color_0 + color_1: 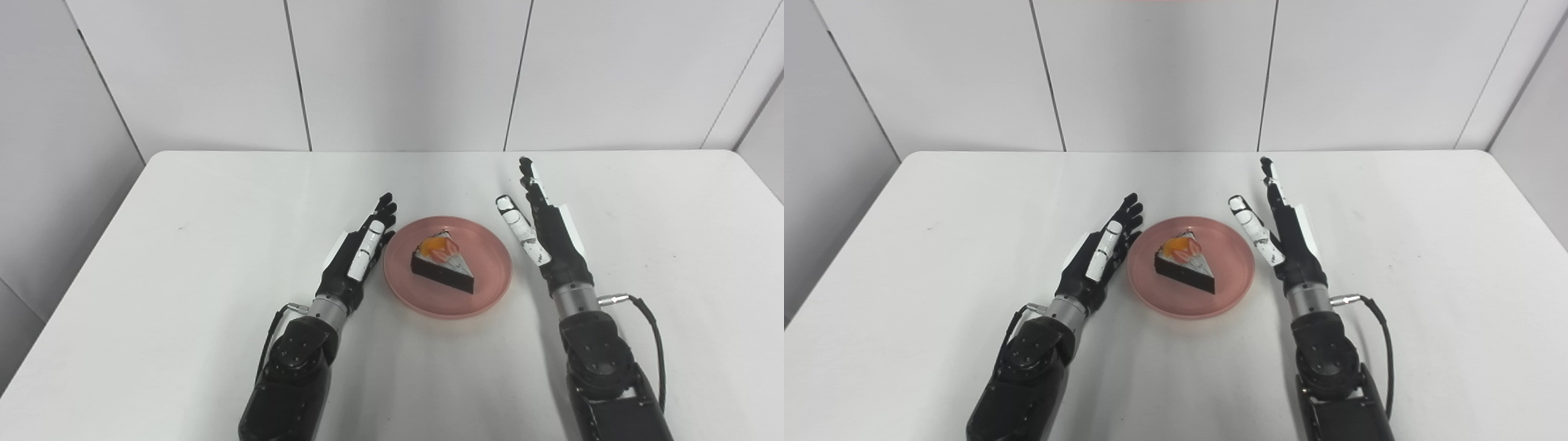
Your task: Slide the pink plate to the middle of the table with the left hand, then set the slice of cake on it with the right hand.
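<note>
We're looking at a lab-style test booth: a plain white rectangular bench sits boxed in by bare pale-grey wall panels with dark seams, and black robot arms with exposed cabling reach in.

One pink plate at the centre of one white worktop, one cake slice on it; two hands, left hand at nine o'clock, right hand at three.

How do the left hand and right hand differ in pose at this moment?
The left hand lies low, right beside the pink plate's left rim; the right hand stands clear of its right rim. The left hand's fingers lean toward the plate; the right hand's point up and away. Both are open and empty, with the cake slice on the plate.
</note>
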Tool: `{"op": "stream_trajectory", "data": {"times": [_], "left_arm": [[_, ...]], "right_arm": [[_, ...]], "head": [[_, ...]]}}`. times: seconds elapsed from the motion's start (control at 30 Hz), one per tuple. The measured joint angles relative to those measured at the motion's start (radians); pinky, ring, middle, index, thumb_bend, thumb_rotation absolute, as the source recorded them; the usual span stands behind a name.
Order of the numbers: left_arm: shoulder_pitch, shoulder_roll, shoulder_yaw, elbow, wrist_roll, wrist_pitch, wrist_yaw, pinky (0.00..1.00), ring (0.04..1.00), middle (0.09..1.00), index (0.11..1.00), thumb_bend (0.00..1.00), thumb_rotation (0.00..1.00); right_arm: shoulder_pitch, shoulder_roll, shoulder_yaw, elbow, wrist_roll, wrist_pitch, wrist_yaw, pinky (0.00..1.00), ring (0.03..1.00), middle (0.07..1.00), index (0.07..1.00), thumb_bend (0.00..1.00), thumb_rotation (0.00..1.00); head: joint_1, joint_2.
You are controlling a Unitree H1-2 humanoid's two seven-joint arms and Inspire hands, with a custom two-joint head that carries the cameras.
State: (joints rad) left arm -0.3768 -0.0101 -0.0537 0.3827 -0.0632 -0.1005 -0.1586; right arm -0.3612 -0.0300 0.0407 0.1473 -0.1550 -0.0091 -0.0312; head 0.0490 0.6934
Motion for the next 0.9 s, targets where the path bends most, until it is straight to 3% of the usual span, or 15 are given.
{"op": "stream_trajectory", "data": {"times": [0.17,0.27,0.4,0.7,0.9], "left_arm": [[0.000,0.004,-0.006,0.000,0.022,-0.003,0.007,1.00,1.000,1.000,1.000,0.59,1.00],[0.000,0.011,-0.012,0.001,0.036,-0.009,0.007,1.00,1.000,1.000,1.000,0.62,1.00],[0.000,0.023,-0.017,0.001,0.044,-0.014,0.007,1.00,1.000,1.000,1.000,0.68,1.00],[-0.003,0.022,-0.016,0.011,0.087,-0.040,0.052,1.00,1.000,1.000,1.000,0.73,1.00],[-0.011,0.015,-0.010,0.022,0.121,-0.038,0.105,1.00,1.000,1.000,1.000,0.72,1.00]], "right_arm": [[0.000,0.040,-0.042,0.028,0.106,0.005,0.002,1.00,1.000,1.000,1.000,0.57,0.90],[0.000,0.050,-0.054,0.041,0.152,0.009,0.006,1.00,1.000,1.000,1.000,0.55,0.94],[0.005,0.052,-0.062,0.021,0.214,0.089,0.029,1.00,1.000,1.000,1.000,0.51,0.99],[0.038,0.053,-0.075,-0.052,0.257,0.197,0.036,1.00,1.000,1.000,1.000,0.49,0.96],[0.048,0.050,-0.077,-0.090,0.257,0.232,0.033,1.00,1.000,1.000,1.000,0.50,0.95]], "head": [[0.003,-0.005],[-0.005,-0.006],[-0.017,-0.008],[-0.035,-0.008],[-0.040,-0.011]]}}
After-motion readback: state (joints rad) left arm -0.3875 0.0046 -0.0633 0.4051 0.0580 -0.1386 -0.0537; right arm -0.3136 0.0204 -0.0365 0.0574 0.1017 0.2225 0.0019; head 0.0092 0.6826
